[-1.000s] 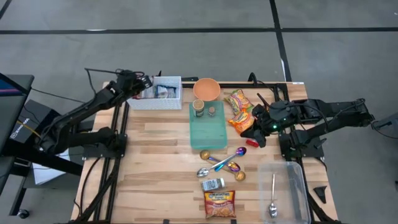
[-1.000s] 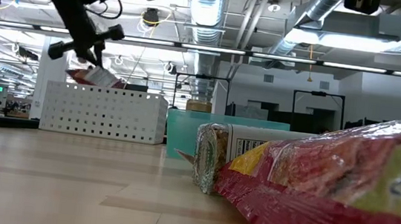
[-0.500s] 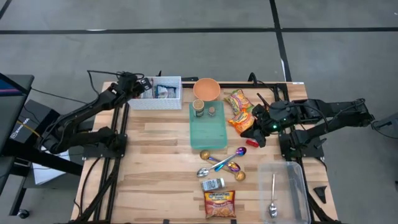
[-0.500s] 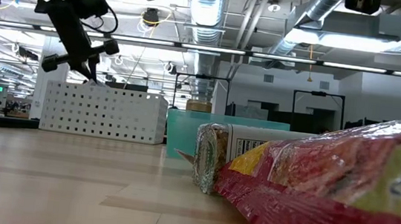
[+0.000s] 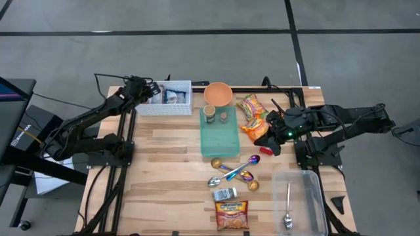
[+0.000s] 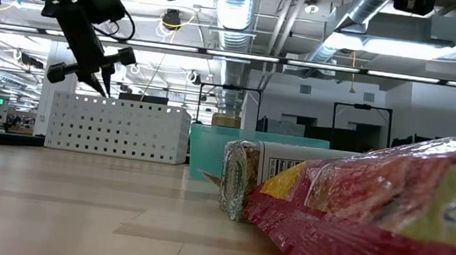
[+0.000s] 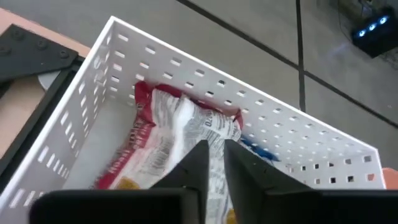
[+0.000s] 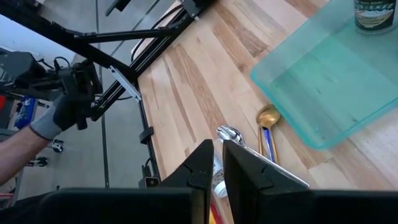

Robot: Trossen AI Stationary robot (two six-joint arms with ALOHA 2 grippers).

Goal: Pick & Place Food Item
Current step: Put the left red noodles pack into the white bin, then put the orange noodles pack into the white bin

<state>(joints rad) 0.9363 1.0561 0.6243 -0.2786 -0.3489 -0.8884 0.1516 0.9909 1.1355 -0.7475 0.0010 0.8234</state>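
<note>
Perforated plastic bin (image 7: 283, 134), seemingly matt.

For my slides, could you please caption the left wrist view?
Left gripper poised above a white perforated basket holding a red-and-white snack packet.

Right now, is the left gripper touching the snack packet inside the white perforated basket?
Apart. The low view shows the left gripper hanging empty above the basket rim; the left wrist view shows the snack packet lying inside, below its fingers.
</note>
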